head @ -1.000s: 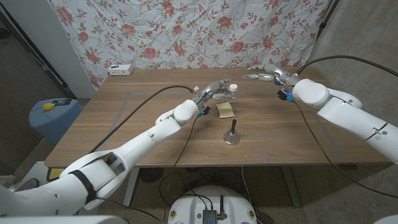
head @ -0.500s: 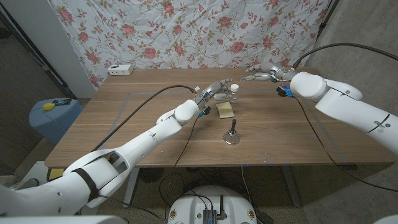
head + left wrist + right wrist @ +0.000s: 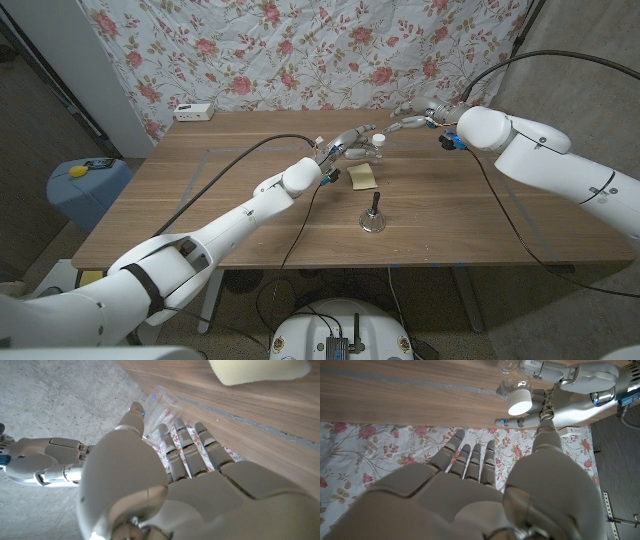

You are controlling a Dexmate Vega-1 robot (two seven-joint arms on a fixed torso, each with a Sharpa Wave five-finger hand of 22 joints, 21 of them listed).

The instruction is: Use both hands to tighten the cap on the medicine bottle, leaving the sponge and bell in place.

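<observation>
The medicine bottle (image 3: pixel 372 148) is held up above the far part of the worktop (image 3: pixel 200 200), near its middle, a clear bottle with a white cap (image 3: pixel 379 139) on top. The left hand (image 3: pixel 345 146) grasps the bottle around its body, fingers wrapped on it. What is inside the bottle is too small and too glassy to make out; it may be empty. The right hand (image 3: pixel 412 122) hovers just beside the cap with its fingers apart, holding nothing and not touching the cap as far as the right wrist view shows.

So the first half looks done: the bottle is steadied. Closing the right hand on the cap and turning it tight is yet to come.

The yellow sponge (image 3: pixel 363 176) lies just on the near side of the bottle, and the bell (image 3: pixel 373 215) stands nearer the front edge, well apart from both hands; both look undisturbed. A white box (image 3: pixel 193 112) sits at the far left corner.
</observation>
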